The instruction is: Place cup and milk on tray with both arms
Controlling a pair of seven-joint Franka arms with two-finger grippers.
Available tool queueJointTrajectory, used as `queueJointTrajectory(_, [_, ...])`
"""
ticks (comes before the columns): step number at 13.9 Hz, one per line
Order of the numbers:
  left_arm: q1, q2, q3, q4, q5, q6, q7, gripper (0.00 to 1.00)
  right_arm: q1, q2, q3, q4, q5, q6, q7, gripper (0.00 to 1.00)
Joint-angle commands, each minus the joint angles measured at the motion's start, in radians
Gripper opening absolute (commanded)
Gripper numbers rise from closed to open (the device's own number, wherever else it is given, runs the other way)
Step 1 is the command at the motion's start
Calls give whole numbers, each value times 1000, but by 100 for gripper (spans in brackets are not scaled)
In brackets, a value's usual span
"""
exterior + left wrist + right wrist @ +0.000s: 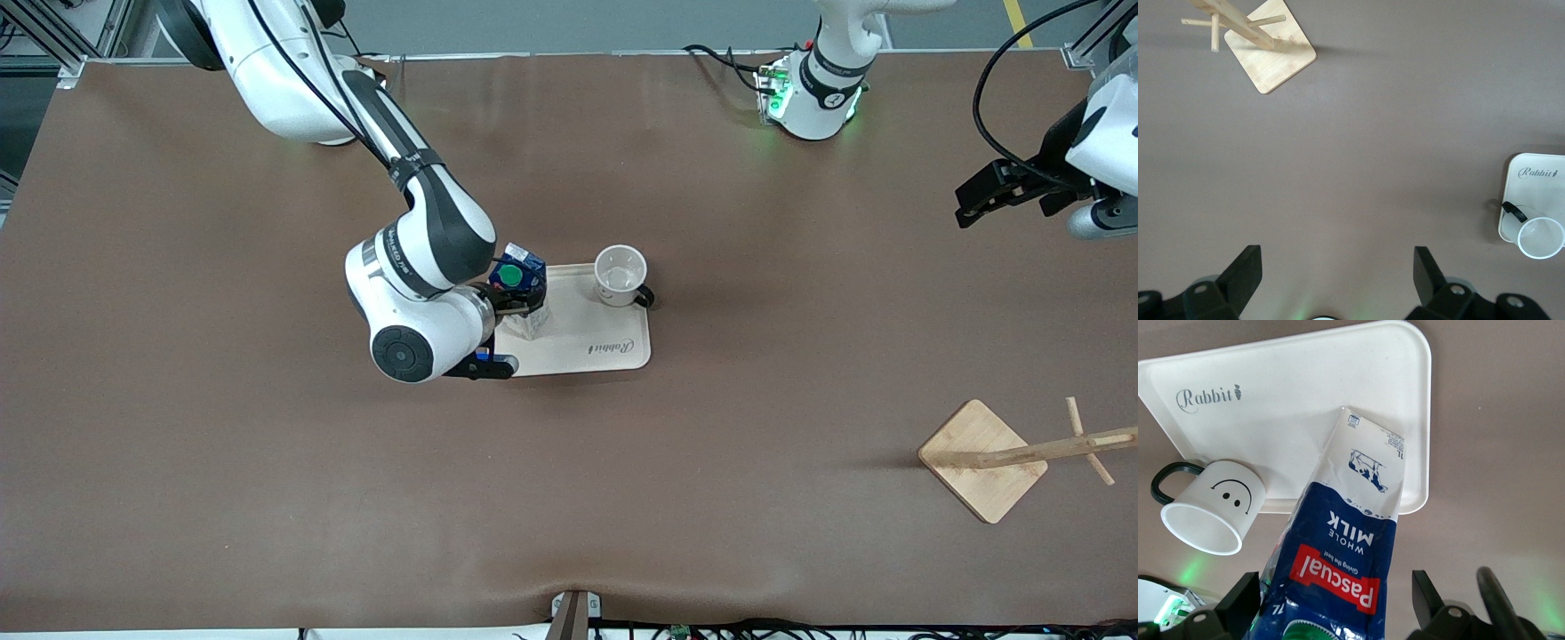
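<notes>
right arm reaches low, its right gripper (514, 307) with fingers spread apart. left arm waits raised, left gripper (982, 197) fingers wide apart.

You have the flat beige rectangular tray (613, 342) with rounded corners lying near the middle of the bench, its "Rabbit" script along the edge nearer the front camera. The small white mug (620, 276) with a black smiley face and black loop handle stands upright on the tray's corner farther from the front camera, toward the left arm's end, its handle reaching out past the tray's rim. The small dark blue gable-top milk carton (523, 298), green cap up and pale base down, stands upright on the tray's end toward the right arm, well apart from the mug.
</notes>
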State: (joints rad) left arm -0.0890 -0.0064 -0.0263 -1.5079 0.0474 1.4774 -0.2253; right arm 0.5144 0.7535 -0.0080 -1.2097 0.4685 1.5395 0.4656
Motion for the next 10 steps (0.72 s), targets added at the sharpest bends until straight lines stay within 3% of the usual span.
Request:
queueJointTrajectory(1, [2,-12,0,-22,-14,26,20,100,-13,6,3,45,4,-6,-5,100])
queueJointTrajectory(6, [2,-12,-3,-25,-17,60,20,100,-73,-17,9,91,12,-19,-5,100])
queueJointTrajectory(8, [32,-12,-46,-28,-18,63,20,100,-86,-31,5,93,12,-25,-5,100])
queueJointTrajectory(10, [72,-12,-98,-32,-18,64,20,100,-166,-83,6,93,13,-100,-5,100])
